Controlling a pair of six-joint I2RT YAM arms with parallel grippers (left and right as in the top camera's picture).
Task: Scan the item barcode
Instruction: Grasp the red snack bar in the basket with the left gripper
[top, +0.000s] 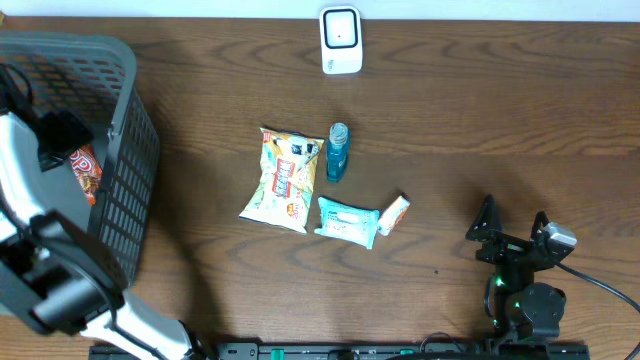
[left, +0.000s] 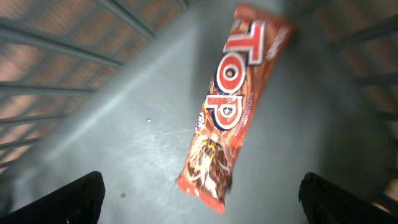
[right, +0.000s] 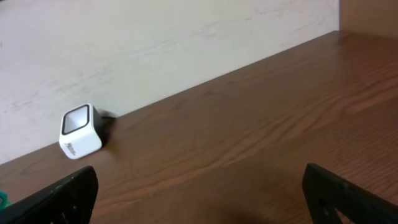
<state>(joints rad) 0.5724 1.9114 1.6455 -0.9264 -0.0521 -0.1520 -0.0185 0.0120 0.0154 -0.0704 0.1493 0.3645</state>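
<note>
Snack bag (top: 283, 178), crinkly and cream-yellow, lies flat at mid-desk with a slim blue bottle (top: 337, 152) just beside it and a teal wipes pack (top: 347, 221) and small white tube (top: 394, 215) nearer us. These lie on our side of the white, cube-like scanner (top: 341, 40) at the far edge of the desk (top: 500, 120). A glossy red bar (left: 233, 106) marked TOP rests on the smooth grey floor of the slatted plastic basket (top: 135, 170) at the left, directly under the left jaws, which stand wide apart and hold nothing. The right jaws, equally wide apart and empty, hover low over the dark wood grain at the near right, facing the scanner. To do the step well, we would reach down into the basket, take the TOP bar by its edges so the printed code is left uncovered, and turn that face squarely to the scanner window. Film wrappers will crumple and glare, so we would hold them taut. The rigid bottle should be the easier grip. No barcode is legible to us.
</note>
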